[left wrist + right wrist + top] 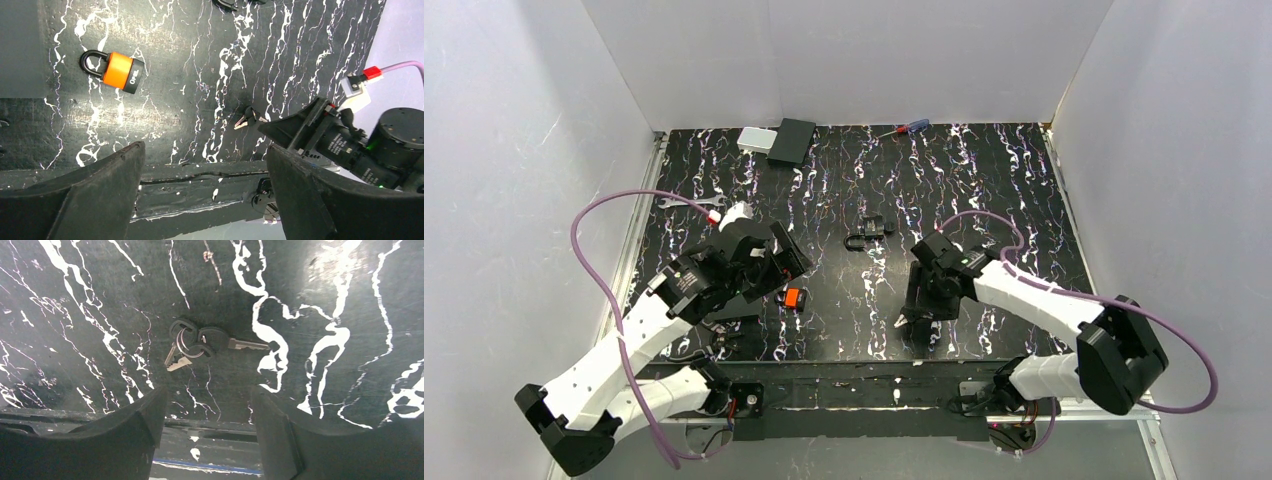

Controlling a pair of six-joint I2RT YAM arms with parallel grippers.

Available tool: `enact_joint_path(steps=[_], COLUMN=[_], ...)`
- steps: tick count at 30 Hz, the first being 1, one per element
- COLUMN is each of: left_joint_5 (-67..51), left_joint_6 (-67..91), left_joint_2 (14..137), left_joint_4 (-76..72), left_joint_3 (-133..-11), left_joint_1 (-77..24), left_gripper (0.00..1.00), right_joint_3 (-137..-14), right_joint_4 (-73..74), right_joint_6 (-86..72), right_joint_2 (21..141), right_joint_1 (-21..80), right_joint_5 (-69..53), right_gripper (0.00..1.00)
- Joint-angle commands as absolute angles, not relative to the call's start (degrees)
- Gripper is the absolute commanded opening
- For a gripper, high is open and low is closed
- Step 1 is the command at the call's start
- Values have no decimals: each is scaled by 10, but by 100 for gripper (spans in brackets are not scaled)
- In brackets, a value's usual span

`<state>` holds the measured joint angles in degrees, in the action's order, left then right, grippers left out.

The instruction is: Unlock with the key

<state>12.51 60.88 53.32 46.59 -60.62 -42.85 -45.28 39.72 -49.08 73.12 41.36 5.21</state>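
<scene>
Both spread: left hand [204, 150], right hand [207, 392]; ringed keys [197, 342] crisp by right wrist, a speck overhead.

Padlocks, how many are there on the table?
2. An orange-bodied padlock lies left of centre; a black metal padlock lies further back, near the middle. Others may be hidden.

Bright, even overhead light; soft glare on the glossy table [325, 270]; wrist views dimmer, foreground blurred.
</scene>
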Motion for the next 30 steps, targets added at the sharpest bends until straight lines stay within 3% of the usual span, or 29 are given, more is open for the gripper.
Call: enact_joint_path(steps=[1, 6, 14, 30], left_joint_5=[125, 129, 130, 126], left_joint_6=[599, 605, 626, 629], left_joint_2=[525, 502, 477, 483], left_joint_4=[464, 467, 468, 467], left_joint_3=[-626, -609, -584, -581], left_joint_1=[-425, -425, -425, -425], left_gripper=[88, 88, 86, 84], right_joint_3=[-453, -457, -456, -472], right_joint_4=[365, 354, 344, 329], right_joint_6=[-529, -536, -523, -482], right_joint_2=[755, 793, 828, 884], right_joint_1=[441, 457, 457, 457], right_joint_5=[66, 79, 103, 113], right_gripper=[67, 64, 51, 51])
